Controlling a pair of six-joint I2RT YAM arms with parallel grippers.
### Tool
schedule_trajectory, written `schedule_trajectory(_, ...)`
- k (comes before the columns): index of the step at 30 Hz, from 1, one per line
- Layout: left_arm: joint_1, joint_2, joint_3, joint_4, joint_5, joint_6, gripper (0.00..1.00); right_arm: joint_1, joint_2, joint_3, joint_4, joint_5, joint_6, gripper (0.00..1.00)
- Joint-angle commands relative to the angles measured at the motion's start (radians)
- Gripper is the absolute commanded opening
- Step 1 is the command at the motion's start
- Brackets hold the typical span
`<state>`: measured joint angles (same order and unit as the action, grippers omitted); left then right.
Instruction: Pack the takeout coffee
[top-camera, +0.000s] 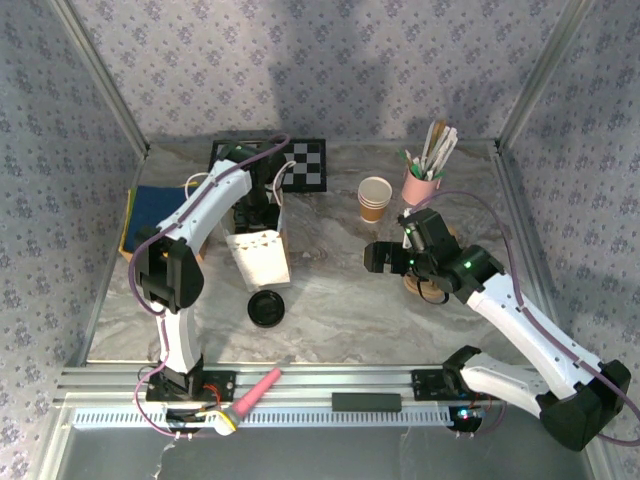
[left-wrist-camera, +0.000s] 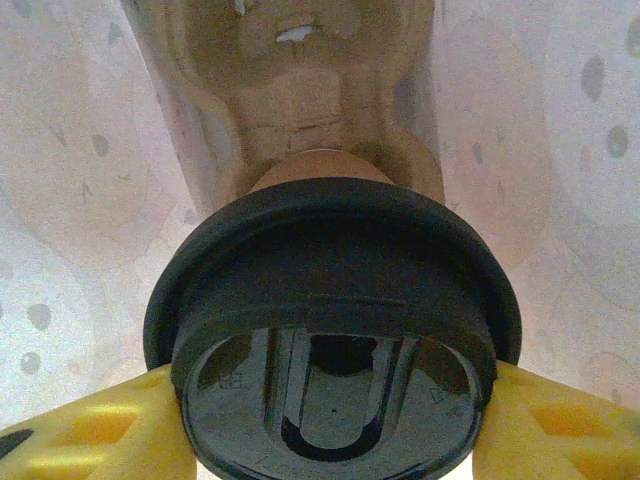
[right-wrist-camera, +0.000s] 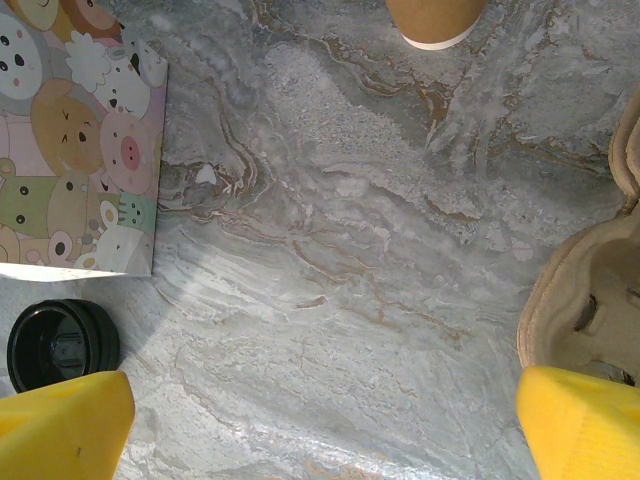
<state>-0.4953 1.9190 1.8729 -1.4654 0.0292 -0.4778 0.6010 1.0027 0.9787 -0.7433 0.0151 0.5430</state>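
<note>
Tabletop (top-camera: 340, 310): left arm (top-camera: 205, 215) angled into bag (top-camera: 262, 262).

Even, diffuse light falls from above, and soft shadows lie on the marble table (top-camera: 400, 320) and the far wall (top-camera: 330, 70). The left wrist view is dim, warm and soft, with faint glare on the black cup lid (left-wrist-camera: 330, 300). The near yellow fingertips (right-wrist-camera: 60, 430) blur in the right wrist view.

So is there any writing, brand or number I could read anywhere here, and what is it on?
No readable text anywhere.
On the lidded cup: small raised marks on its black top, too blurred to read.
On the paper bag: cartoon animals, no lettering.
On the checkered board: squares only, no writing.
</note>
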Motion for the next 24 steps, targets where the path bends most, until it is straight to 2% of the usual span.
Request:
schedule_trajectory(1, 0.006, -0.015, -0.009, -0.030, -0.015, 0.018, 0.56, 0.005, 0.004, 0.022, -0.009, 0.018, 0.015, 1.00)
schedule_trajectory(24, 0.007, -0.023, -0.026, -0.026, -0.014, 0.017, 0.56, 0.006, -0.001, 0.019, -0.009, 0.019, 0.020, 1.00)
